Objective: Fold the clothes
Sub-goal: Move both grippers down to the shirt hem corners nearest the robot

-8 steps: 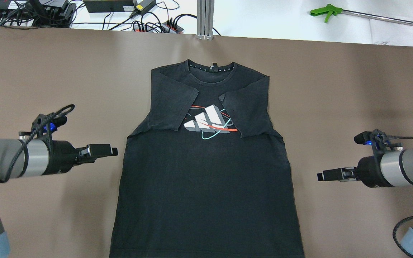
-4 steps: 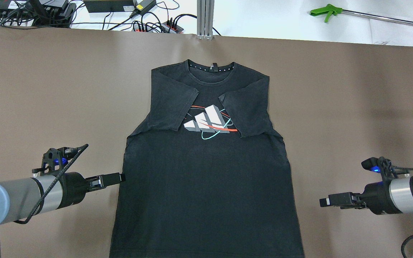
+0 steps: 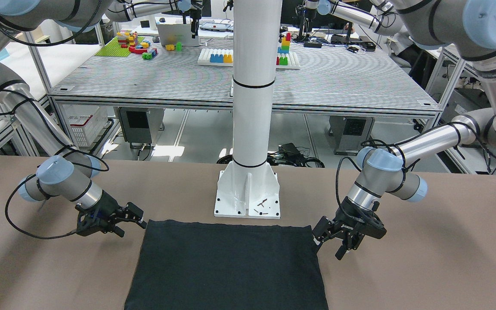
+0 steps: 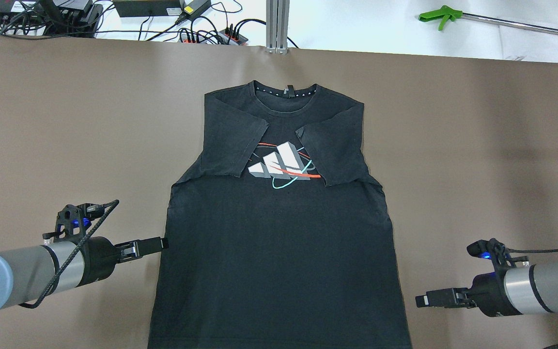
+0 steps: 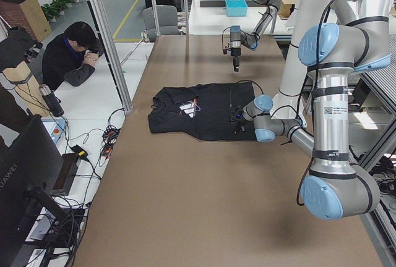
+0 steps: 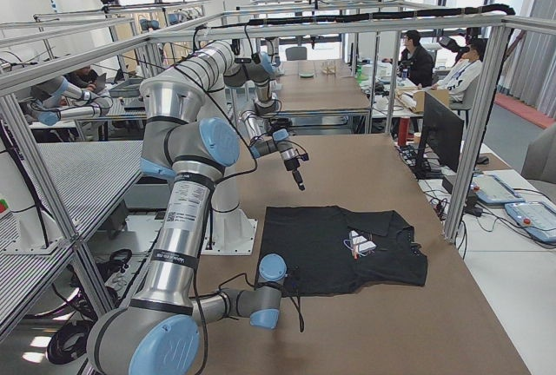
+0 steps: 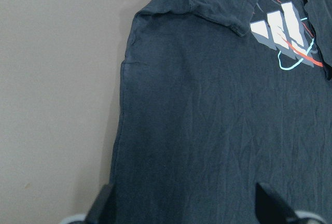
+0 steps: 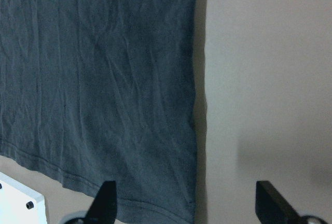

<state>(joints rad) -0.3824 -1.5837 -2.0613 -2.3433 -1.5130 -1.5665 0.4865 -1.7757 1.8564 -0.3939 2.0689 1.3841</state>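
Note:
The clothes are one black T-shirt (image 4: 279, 252) lying flat on the brown table, collar at the far side and both sleeves folded inward. A white-grey logo (image 4: 281, 162) with red and teal lines is on its chest. My left gripper (image 4: 161, 242) is open, well above the shirt's left edge, mid-body; the left wrist view (image 7: 184, 198) shows that edge between its fingers. My right gripper (image 4: 422, 300) is open just off the shirt's right edge near the hem, as the right wrist view (image 8: 184, 193) shows. In the front view the shirt (image 3: 226, 267) lies between the left gripper (image 3: 330, 241) and the right gripper (image 3: 134, 221).
The white pillar's base plate (image 3: 248, 198) stands just behind the hem. An aluminium post (image 4: 277, 24), cables and power strips (image 4: 201, 34) and a green tool (image 4: 439, 19) lie beyond the far edge. A seated person (image 5: 77, 57) is at a desk beyond the table's far side.
Both grippers have moved back toward the robot along the shirt's sides. The left one closed in on the left edge, then held; the right one kept moving toward the hem. The shirt has not moved.

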